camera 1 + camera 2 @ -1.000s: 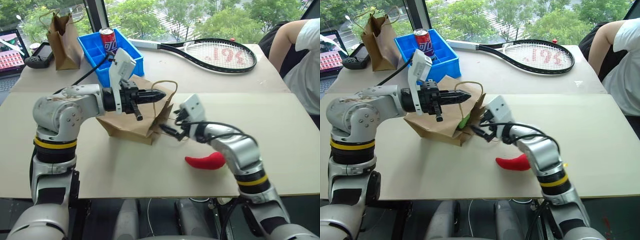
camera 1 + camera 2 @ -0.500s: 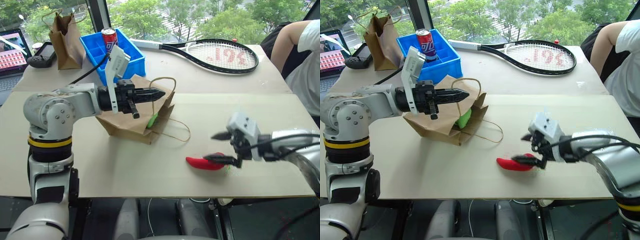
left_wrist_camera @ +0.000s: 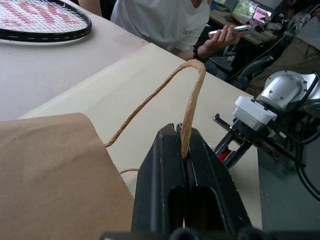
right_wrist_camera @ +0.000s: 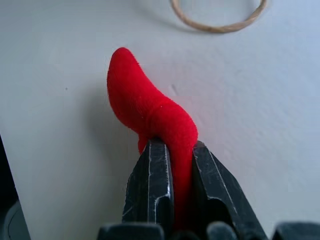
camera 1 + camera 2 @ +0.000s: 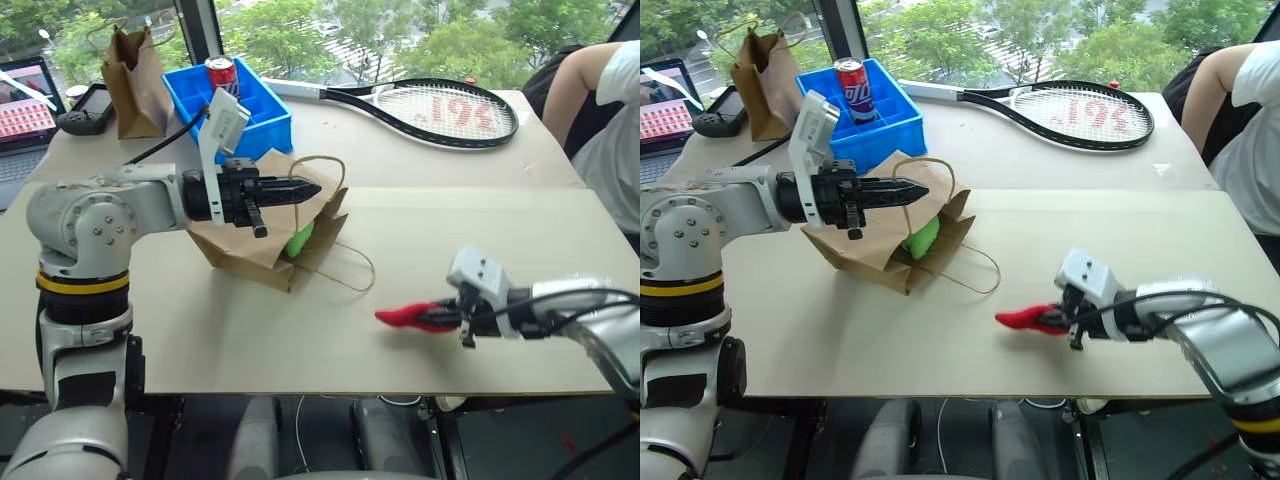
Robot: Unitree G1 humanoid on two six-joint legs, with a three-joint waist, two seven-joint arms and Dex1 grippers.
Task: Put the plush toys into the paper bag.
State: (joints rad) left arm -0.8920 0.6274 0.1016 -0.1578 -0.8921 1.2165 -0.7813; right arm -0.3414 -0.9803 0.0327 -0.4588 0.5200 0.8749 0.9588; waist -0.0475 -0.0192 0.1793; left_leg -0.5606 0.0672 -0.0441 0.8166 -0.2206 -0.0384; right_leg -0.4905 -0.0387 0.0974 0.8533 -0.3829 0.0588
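A pale beige counter (image 5: 480,230) fills the frame, with windows and green trees along the top. At upper left sit a blue bin (image 5: 192,92) and a darker bag (image 5: 130,75); a racket (image 5: 440,108) lies top centre. The left gripper (image 5: 300,188) has its fingers pinched on the paper bag's (image 5: 245,245) twine handle (image 3: 192,95), green toy (image 5: 299,241) inside. At lower right, the right gripper's (image 5: 440,320) fingers clamp the red chili toy (image 5: 405,316).

Two plush toys — one red (image 5: 408,316), one green (image 5: 299,241); two paper bags (image 5: 262,240) (image 5: 130,68); one racket (image 5: 430,108).

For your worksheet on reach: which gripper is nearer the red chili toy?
Right. The right gripper is clamped on the red chili toy; the left gripper holds the bag handle across the table.
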